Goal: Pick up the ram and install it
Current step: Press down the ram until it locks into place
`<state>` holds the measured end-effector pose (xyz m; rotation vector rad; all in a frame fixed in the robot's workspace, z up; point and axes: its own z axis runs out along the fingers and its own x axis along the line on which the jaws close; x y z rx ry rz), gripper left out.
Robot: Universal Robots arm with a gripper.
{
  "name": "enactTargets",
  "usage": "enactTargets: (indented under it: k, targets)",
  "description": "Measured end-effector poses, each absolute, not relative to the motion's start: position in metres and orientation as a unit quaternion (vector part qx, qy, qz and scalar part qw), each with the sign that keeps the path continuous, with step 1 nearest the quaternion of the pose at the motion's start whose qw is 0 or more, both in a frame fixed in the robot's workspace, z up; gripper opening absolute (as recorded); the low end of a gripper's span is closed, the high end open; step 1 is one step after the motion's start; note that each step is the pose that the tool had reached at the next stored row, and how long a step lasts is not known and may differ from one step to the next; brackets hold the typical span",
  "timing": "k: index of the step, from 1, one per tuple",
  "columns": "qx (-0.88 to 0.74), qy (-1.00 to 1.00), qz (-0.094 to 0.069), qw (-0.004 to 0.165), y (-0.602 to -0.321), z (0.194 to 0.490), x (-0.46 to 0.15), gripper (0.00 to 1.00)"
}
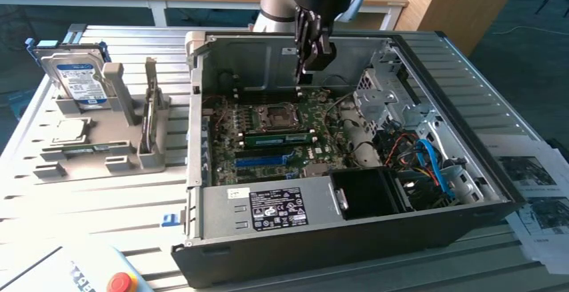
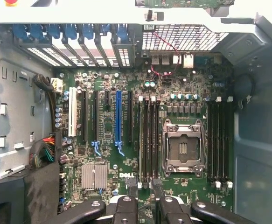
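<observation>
A long green ram stick (image 1: 276, 139) stands in a slot on the motherboard (image 1: 266, 152), just beside the CPU socket (image 1: 271, 115). In the wrist view its thin green top edge (image 2: 141, 140) runs along the outermost of the black slots next to the socket (image 2: 182, 147). My gripper (image 1: 308, 72) hangs inside the open computer case, well above the board. In the wrist view the gripper (image 2: 145, 186) is open, its dark fingertips (image 2: 132, 184) straddle the end of those slots, and nothing sits between them.
The case walls (image 1: 240, 52) and drive cage (image 1: 391, 99) enclose the board, with cables (image 1: 431, 165) at the exterior view's right. A grey fixture (image 1: 98, 139) at the exterior view's left holds a hard drive (image 1: 78, 82) and an upright thin card (image 1: 151, 105). Papers (image 1: 534, 185) lie beside the case.
</observation>
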<state>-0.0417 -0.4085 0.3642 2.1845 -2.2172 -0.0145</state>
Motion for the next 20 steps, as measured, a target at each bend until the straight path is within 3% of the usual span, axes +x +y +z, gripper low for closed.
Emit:
enactTargets:
  k: [9,11,13,20]
  targets:
    - [0.702,-0.712,-0.005,0.015,-0.4085,0.3642,-0.0417,0.25]
    - [0.702,-0.712,-0.005,0.015,-0.4085,0.3642,-0.0417,0.24]
    - [0.702,-0.712,-0.005,0.015,-0.4085,0.3642,-0.0417,0.11]
    - [0.702,-0.712,-0.005,0.015,-0.4085,0.3642,-0.0417,0.10]
